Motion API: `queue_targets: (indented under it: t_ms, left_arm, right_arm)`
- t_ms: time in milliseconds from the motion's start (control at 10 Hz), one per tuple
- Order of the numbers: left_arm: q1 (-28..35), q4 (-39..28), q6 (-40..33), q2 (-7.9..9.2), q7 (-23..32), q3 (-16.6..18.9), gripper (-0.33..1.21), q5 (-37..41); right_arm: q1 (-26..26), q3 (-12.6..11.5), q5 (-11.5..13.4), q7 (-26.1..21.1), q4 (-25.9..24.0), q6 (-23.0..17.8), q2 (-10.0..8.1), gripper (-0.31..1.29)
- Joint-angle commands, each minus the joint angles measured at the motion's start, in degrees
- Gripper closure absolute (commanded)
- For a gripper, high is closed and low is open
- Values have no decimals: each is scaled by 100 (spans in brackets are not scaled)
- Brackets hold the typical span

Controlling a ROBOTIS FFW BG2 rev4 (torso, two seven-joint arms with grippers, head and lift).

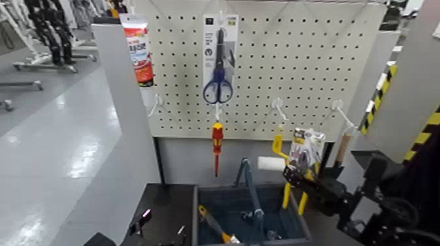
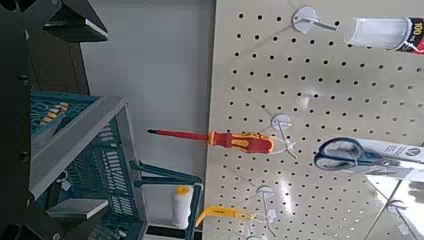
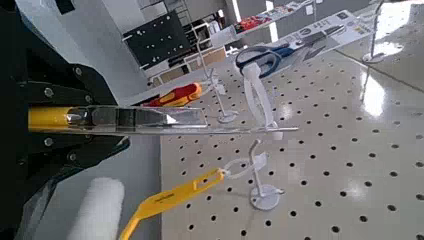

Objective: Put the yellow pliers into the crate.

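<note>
The yellow pliers (image 1: pixel 302 157) are on their retail card, with the yellow handles hanging down. My right gripper (image 1: pixel 299 178) is shut on them and holds them in front of the pegboard, above the crate's far right corner. In the right wrist view a yellow handle (image 3: pixel 48 118) and the clear card show between my right gripper's (image 3: pixel 88 122) dark fingers. The crate (image 1: pixel 196 216) is a dark blue-grey bin below the pegboard with an upright hoop handle (image 1: pixel 247 180). It also shows in the left wrist view (image 2: pixel 95 165). My left gripper (image 1: pixel 139 224) rests low at the left of the crate.
The pegboard (image 1: pixel 294 59) holds blue scissors (image 1: pixel 218 72), a red screwdriver (image 1: pixel 217 140), a sealant tube (image 1: pixel 139 49) and a yellow-handled paint roller (image 1: pixel 277 147). An empty hook (image 1: pixel 339 111) juts out at the left. A slim yellow-handled tool (image 1: pixel 213 226) lies in the crate.
</note>
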Motion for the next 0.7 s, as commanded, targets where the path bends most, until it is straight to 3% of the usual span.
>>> queue_targets:
  t_ms: [100, 300, 700]
  left_arm:
    - [-2, 21, -24, -21, 1, 0, 13, 16]
    - [-10, 21, -32, -30, -8, -9, 13, 7]
    - [-10, 21, -41, -57, -8, -9, 13, -1]
  right_arm:
    - [38, 72, 44, 23, 511, -228, 13, 117]
    - [21, 134, 70, 23, 810, -360, 39, 116]
    - [-261, 476, 176, 23, 1487, -861, 13, 116]
